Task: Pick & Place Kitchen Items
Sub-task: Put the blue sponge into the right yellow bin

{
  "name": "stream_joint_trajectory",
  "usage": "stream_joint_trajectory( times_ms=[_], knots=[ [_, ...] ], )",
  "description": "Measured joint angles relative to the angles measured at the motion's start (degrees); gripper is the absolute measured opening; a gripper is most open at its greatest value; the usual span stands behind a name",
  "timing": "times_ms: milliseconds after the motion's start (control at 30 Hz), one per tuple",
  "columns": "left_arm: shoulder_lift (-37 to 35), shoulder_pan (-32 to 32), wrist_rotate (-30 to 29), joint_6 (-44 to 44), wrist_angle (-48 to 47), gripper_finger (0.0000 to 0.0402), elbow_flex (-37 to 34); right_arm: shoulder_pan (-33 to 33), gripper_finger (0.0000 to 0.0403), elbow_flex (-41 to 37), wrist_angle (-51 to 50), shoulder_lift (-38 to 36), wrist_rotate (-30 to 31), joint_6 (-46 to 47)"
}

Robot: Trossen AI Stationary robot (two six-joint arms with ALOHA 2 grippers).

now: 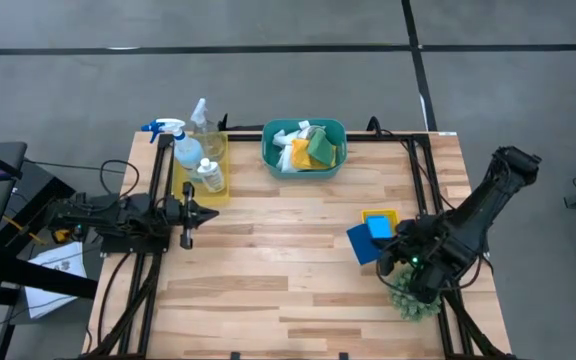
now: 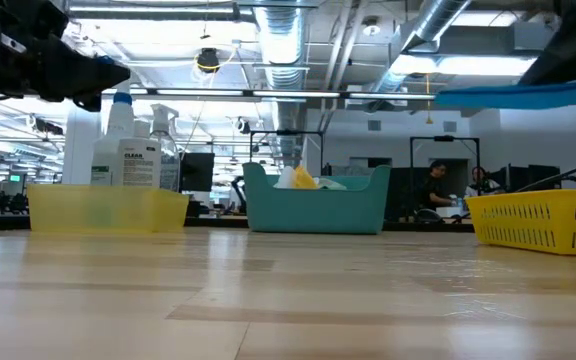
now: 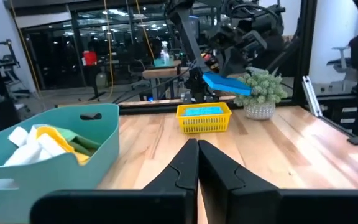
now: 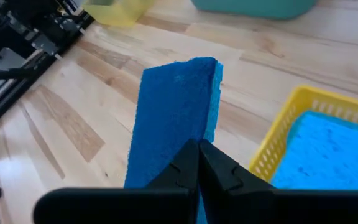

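Firmly, the right claw [image 4: 197,149] pinched a flat dark-blue sponge [image 4: 173,118] above the wooden surface [image 1: 288,270], beside a small yellow mesh tray [image 4: 278,134] holding a light-blue sponge [image 4: 331,152]. Leftward, the left claw [image 3: 197,149] hung closed and empty; one white bottle [image 2: 139,163] read "CLEAN".

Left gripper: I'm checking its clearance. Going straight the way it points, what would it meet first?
Probably the small yellow basket; the left gripper, shut, points across bare table toward it, though depth is unclear.
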Motion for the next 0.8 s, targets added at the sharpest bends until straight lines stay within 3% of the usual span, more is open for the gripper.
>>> stream_joint_trajectory(
  times_ms=[167, 400, 800],
  knots=[
    [1.4, 0.0, -0.3, -1.0, -0.2, 0.0003, 0.1, 2.5, 0.0000, 0.0, -3.4, -2.0, -0.7, 1.8],
    [6.3, 0.0, -0.4, -24.0, 0.8, 0.0003, 0.0, 3.3, 0.0000, 0.0, -9.2, -6.7, -0.7, 1.2],
    [13.6, 0.0, -0.5, -24.9, 4.7, 0.0003, -0.1, -0.8, 0.0000, 0.0, -15.3, -16.9, -0.8, -2.4]
  ],
)
